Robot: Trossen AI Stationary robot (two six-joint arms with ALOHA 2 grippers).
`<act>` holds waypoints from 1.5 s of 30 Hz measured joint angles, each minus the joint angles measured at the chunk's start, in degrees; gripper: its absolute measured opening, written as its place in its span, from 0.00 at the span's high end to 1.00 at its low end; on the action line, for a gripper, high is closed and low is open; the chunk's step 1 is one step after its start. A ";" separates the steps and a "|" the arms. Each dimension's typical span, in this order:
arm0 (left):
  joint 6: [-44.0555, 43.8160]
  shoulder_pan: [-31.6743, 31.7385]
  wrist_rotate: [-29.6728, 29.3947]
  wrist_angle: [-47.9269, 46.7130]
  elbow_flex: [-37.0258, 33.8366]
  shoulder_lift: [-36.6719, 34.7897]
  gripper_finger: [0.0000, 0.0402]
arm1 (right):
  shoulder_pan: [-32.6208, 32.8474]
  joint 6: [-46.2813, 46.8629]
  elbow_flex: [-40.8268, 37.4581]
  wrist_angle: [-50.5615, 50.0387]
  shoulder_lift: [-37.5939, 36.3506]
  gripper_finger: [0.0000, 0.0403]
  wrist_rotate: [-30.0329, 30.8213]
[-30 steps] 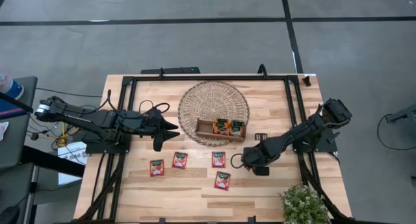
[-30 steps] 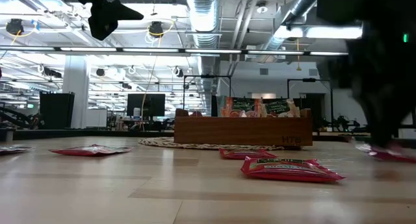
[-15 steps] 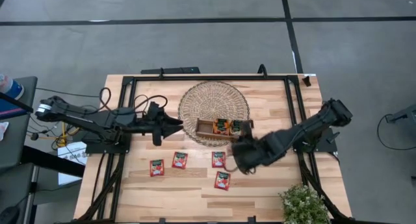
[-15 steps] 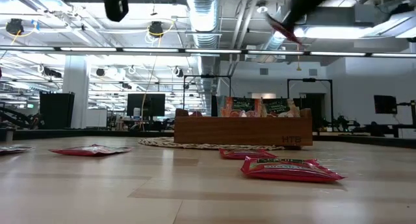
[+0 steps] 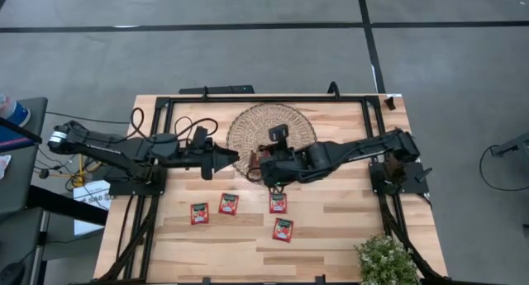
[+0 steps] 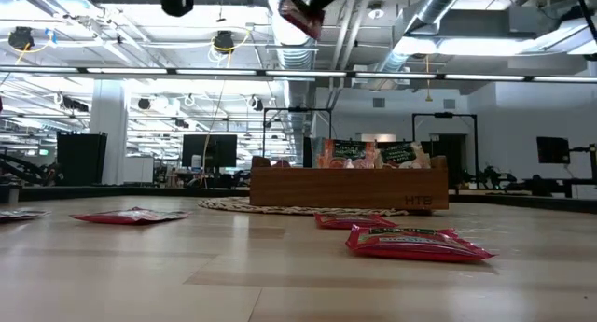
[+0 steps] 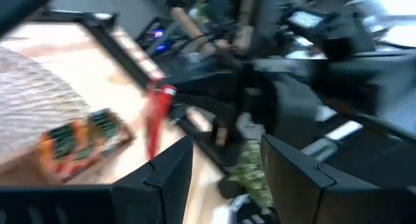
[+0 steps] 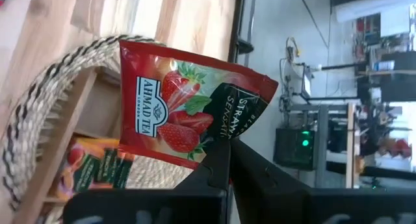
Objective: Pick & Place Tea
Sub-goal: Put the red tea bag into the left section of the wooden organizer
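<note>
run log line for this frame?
right claw: shut on red strawberry tea sachet, above brown wooden tray | left claw: open, empty, beside tray | loose sachets on table: four

— Where's everything sitting?
— Woven mat [image 5: 248, 128] at the counter's [image 5: 347, 227] back middle, wooden tray [image 5: 258, 163] on its near edge, two sachets [image 6: 366, 155] standing in it.
— And the loose ones?
— Four tea sachets [image 5: 229, 204] flat on the counter in front of the tray.
— The arms?
— Left pincer [image 5: 234, 158] just left of the tray, right pincer [image 5: 263, 163] above the tray's left end, holding a sachet [image 8: 188, 113] aloft. Plant [image 5: 385, 260] at the front right corner.
</note>
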 joint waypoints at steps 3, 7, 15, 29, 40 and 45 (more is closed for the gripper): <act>-1.25 1.05 -1.54 -5.91 3.28 1.17 0.57 | 0.17 -2.35 4.37 -0.44 2.84 1.00 -0.11; -4.02 3.01 -2.02 -11.00 5.28 2.53 0.57 | 0.65 -3.65 9.14 -0.50 4.75 1.00 -3.70; -5.29 5.13 1.48 -10.14 6.07 4.36 0.57 | 0.44 -3.93 13.30 -1.01 5.92 1.00 -7.01; -4.44 5.42 3.13 -10.15 6.01 4.34 0.57 | -1.73 -4.10 13.24 -1.53 6.03 1.00 -11.59; -5.42 5.45 5.35 -7.01 5.98 8.42 0.57 | -3.37 -3.58 13.20 -0.78 6.03 1.00 -13.65; -5.55 6.14 5.18 -7.11 5.98 8.56 0.57 | -3.65 -3.06 13.19 -1.27 6.03 1.00 -13.68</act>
